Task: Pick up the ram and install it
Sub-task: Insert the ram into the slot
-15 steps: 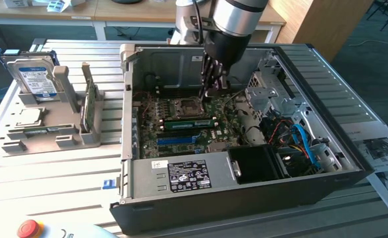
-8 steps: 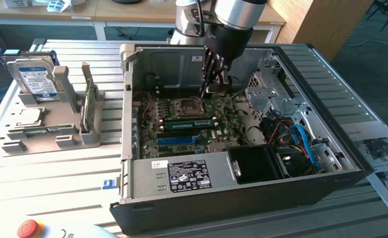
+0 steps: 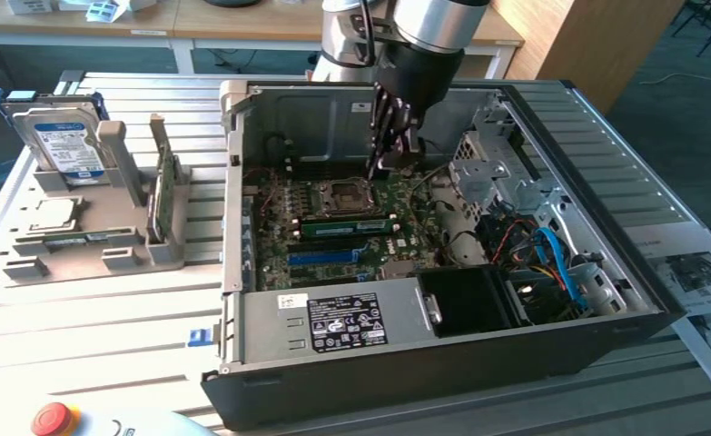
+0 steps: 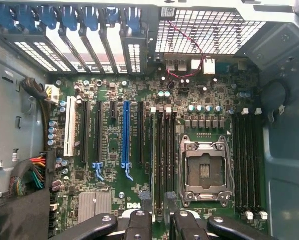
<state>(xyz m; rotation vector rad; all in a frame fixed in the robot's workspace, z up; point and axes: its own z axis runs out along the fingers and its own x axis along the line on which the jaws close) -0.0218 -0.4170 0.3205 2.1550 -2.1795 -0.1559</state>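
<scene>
A long green ram (image 3: pixel 347 225) stands on edge in a slot on the motherboard, just beside the CPU socket (image 3: pixel 337 193). My gripper (image 3: pixel 394 163) hangs straight above the board, on the same side of the socket as the ram and apart from it. Seen from the wrist, its two black fingers (image 4: pixel 139 225) stand apart over the dark memory slots (image 4: pixel 164 160) next to the CPU socket (image 4: pixel 204 172). My gripper (image 4: pixel 163 225) is open with nothing between its fingers.
The open PC case (image 3: pixel 236 227) has tall metal walls, a drive cage (image 3: pixel 500 173) and loose cables (image 3: pixel 549 254) on the exterior view's right. A grey fixture (image 3: pixel 89 254) on the exterior view's left holds a hard drive (image 3: pixel 64 141) and a green card (image 3: pixel 162 182) on edge.
</scene>
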